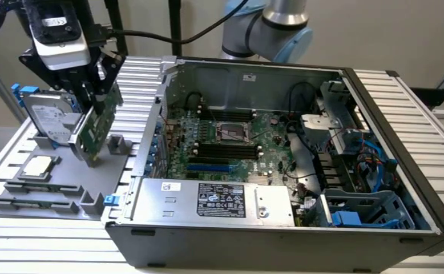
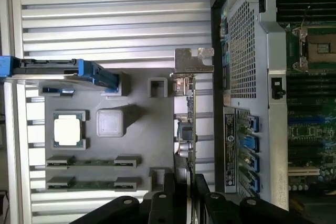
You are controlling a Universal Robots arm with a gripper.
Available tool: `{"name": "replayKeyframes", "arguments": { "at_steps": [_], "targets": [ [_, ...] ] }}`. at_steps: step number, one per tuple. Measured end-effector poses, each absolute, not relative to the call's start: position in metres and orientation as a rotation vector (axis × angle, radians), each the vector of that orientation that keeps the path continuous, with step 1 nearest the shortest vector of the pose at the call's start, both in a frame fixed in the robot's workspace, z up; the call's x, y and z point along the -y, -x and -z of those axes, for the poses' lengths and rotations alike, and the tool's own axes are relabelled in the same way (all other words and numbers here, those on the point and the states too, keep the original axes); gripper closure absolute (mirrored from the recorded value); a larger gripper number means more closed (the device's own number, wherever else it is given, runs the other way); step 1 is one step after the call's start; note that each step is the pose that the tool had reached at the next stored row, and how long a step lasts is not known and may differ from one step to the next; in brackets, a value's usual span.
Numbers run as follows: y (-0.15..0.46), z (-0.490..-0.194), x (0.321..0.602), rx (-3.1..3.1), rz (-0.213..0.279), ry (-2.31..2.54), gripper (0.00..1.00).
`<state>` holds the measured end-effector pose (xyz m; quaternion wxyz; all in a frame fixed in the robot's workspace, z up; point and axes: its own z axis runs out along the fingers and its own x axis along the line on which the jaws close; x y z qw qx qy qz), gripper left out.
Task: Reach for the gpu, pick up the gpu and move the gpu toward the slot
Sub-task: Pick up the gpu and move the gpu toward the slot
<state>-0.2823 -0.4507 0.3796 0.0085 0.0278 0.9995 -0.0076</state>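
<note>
My gripper (image 1: 96,94) is shut on the gpu (image 1: 100,123), a thin green circuit card with a silver bracket along one end. The card hangs edge-down and slightly tilted, just above the grey holder tray (image 1: 62,177) at the exterior view's left. In the wrist view the gpu (image 2: 187,124) appears edge-on, its bracket (image 2: 193,60) at the far end. There the gripper (image 2: 184,190) clamps the card's near end with its black fingers (image 2: 163,203). The card sits between the tray's stands and the open computer case (image 1: 283,234). A blue slot (image 1: 206,168) lies on the motherboard inside the case.
On the tray stand a grey hard drive (image 1: 47,117) with blue clips, a square silver chip (image 1: 39,165) and two memory sticks (image 1: 32,191). The case's side wall (image 2: 236,77) rises beside the card. A power supply (image 1: 214,200) and cables occupy the case.
</note>
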Motion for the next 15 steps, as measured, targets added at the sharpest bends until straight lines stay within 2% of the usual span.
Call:
{"name": "replayKeyframes", "arguments": {
  "at_steps": [15],
  "targets": [
    [0.217,-0.44,0.451,-3.137,0.0,-0.084,0.74]
  ]
}}
